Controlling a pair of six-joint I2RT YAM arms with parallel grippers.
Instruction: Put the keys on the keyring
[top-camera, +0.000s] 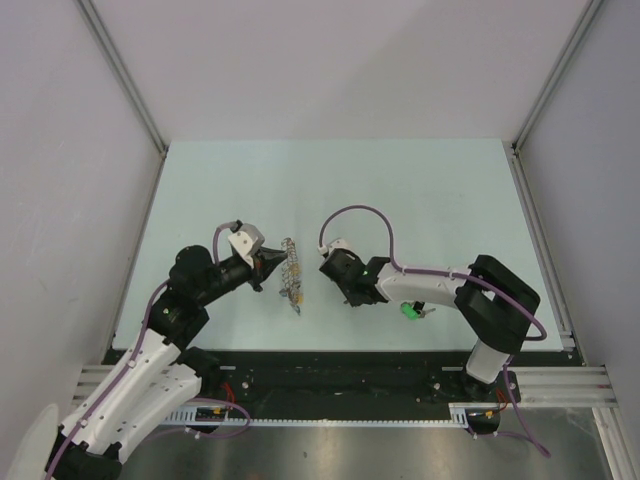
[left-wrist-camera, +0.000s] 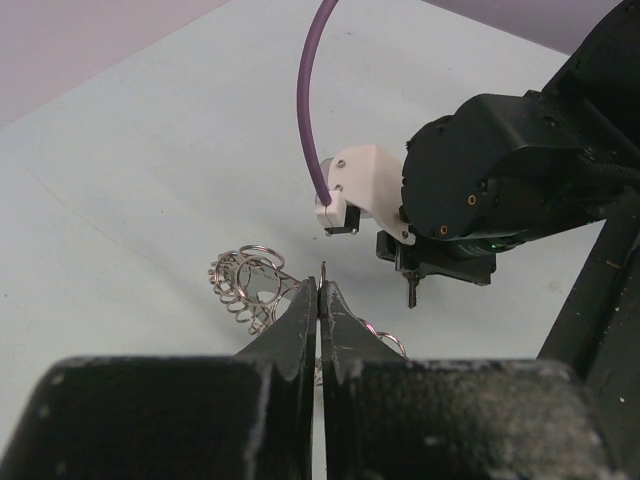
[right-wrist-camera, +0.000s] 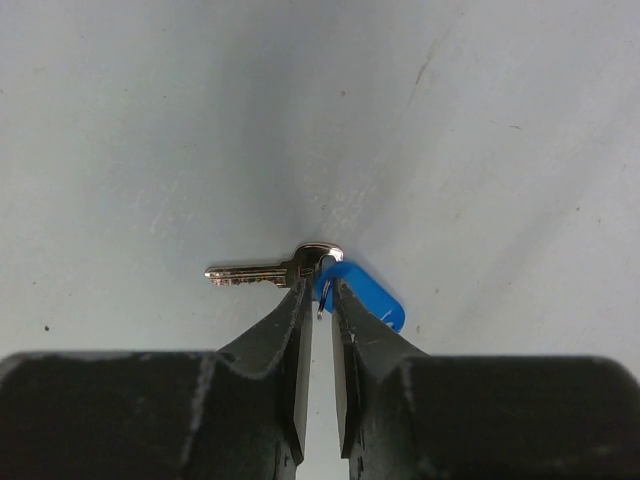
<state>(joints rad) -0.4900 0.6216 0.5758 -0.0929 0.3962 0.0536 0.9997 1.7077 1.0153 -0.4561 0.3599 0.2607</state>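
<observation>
My left gripper (top-camera: 272, 263) (left-wrist-camera: 320, 288) is shut on the keyring (top-camera: 291, 273) (left-wrist-camera: 247, 281), a grey-silver ring edged with small wire loops. It holds the ring on edge well above the table, with a wire end poking up between the fingertips. To the right, my right gripper (top-camera: 347, 296) (right-wrist-camera: 320, 290) points down at the table, jaws nearly together on a silver key (right-wrist-camera: 258, 272) with a blue tag (right-wrist-camera: 367, 293). The key's small ring sits between the fingertips. In the left wrist view that key (left-wrist-camera: 412, 292) can't be made out. A green-headed key (top-camera: 408, 311) lies under the right arm.
Grey walls stand on the left, right and far sides of the pale table (top-camera: 420, 190). A black rail (top-camera: 330, 365) runs along its near edge by the arm bases. The right arm's purple cable (top-camera: 360, 215) loops above its wrist.
</observation>
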